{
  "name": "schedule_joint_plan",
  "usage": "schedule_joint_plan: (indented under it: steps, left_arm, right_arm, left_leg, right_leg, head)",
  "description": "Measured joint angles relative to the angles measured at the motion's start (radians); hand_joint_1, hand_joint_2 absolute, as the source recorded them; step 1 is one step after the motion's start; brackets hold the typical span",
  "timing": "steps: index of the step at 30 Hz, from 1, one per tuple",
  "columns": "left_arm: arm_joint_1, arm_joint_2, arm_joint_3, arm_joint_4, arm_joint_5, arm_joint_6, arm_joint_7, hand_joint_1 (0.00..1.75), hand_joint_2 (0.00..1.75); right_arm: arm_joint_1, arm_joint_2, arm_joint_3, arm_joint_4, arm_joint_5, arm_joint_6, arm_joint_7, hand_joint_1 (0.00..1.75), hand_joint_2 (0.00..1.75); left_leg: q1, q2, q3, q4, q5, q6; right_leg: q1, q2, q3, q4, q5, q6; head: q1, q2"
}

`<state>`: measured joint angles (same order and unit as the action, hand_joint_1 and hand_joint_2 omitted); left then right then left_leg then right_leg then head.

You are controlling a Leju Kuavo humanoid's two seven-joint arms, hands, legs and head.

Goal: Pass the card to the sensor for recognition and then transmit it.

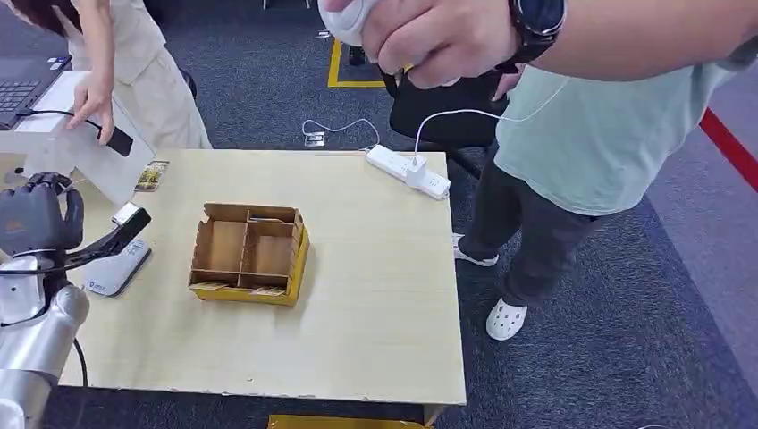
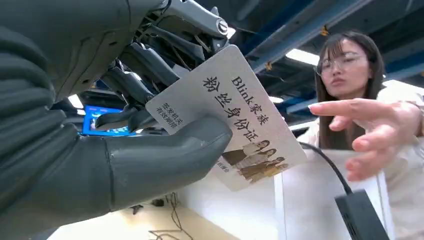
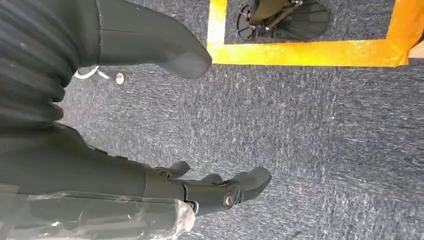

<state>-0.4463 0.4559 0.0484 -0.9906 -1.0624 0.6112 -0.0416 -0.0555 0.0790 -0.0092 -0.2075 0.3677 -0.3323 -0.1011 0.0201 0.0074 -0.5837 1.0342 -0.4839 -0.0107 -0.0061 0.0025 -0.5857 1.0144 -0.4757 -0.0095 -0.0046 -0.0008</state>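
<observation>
Card [image 2: 235,117] sits pinched between thumb and fingers of my left hand [image 1: 36,219], mid-left of frame; a thin grip could let it slip before the person's hand [image 2: 370,127] takes it

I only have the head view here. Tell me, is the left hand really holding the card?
Observer: Yes. The left wrist view shows the left hand pinching the card between its thumb and fingers.
Operator: Is anything printed on it?
Observer: Dark lettering and a small picture of people, on the face turned to the wrist camera.
Operator: And the right hand?
Observer: The right hand hangs above the grey carpet, fingers apart, holding nothing.
</observation>
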Motion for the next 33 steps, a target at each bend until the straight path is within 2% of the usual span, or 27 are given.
schedule_joint_plan:
  steps: [11, 16, 17, 26, 27, 33]
  left_arm:
    - [-0.073, -0.009, 0.0, 0.091, -0.035, 0.038, 0.018, 1.75, 1.75]
    - [-0.079, -0.017, -0.001, 0.101, 0.016, 0.037, -0.015, 1.75, 1.75]
    - [-0.079, -0.018, -0.001, 0.101, 0.031, 0.036, -0.025, 0.0, 1.75]
    - [-0.08, -0.024, -0.001, 0.101, 0.14, -0.014, -0.076, 0.0, 1.75]
    - [-0.081, -0.024, -0.001, 0.1, 0.158, -0.048, -0.087, 0.0, 1.75]
    - [-0.081, -0.002, -0.048, 0.049, 0.306, -0.436, -0.139, 0.0, 1.75]
  right_arm:
    - [-0.008, 0.006, -0.01, -0.003, 0.0, 0.009, -0.006, 0.0, 1.75]
    - [-0.008, 0.007, -0.016, -0.003, 0.003, 0.008, -0.006, 0.0, 1.75]
    - [-0.008, 0.007, -0.016, -0.003, 0.005, 0.008, -0.007, 0.0, 1.75]
    - [-0.007, 0.008, -0.022, -0.003, 0.014, 0.009, -0.007, 0.0, 1.75]
    - [-0.007, 0.008, -0.023, -0.003, 0.014, 0.009, -0.007, 0.0, 1.75]
    - [-0.004, 0.008, -0.032, -0.003, 0.009, 0.012, -0.01, 0.0, 1.75]
  left_leg:
    - [0.0, 0.0, 0.0, 0.0, 0.0, 0.0]
    - [0.0, 0.0, 0.0, 0.0, 0.0, 0.0]
    - [0.0, 0.001, 0.0, 0.0, 0.0, 0.0]
    - [0.0, 0.002, 0.0, 0.0, 0.0, 0.0]
    - [0.0, 0.002, 0.0, 0.0, 0.0, 0.0]
    - [0.0, 0.002, 0.0, 0.0, 0.0, -0.001]
  right_leg:
    - [0.0, 0.0, 0.0, 0.0, 0.0, 0.0]
    - [0.0, 0.001, 0.0, 0.0, 0.0, 0.0]
    - [0.0, 0.001, 0.0, 0.0, 0.0, 0.0]
    - [0.0, 0.002, -0.001, 0.0, 0.0, 0.0]
    - [0.0, 0.002, -0.001, 0.0, 0.0, 0.0]
    - [0.0, 0.002, -0.001, 0.0, 0.001, -0.001]
  head:
    - [0.0, 0.0]
    - [0.0, 0.0]
    - [0.0, 0.0]
    - [0.0, 0.0]
    - [0.0, 0.0]
    - [0.0, 0.0]
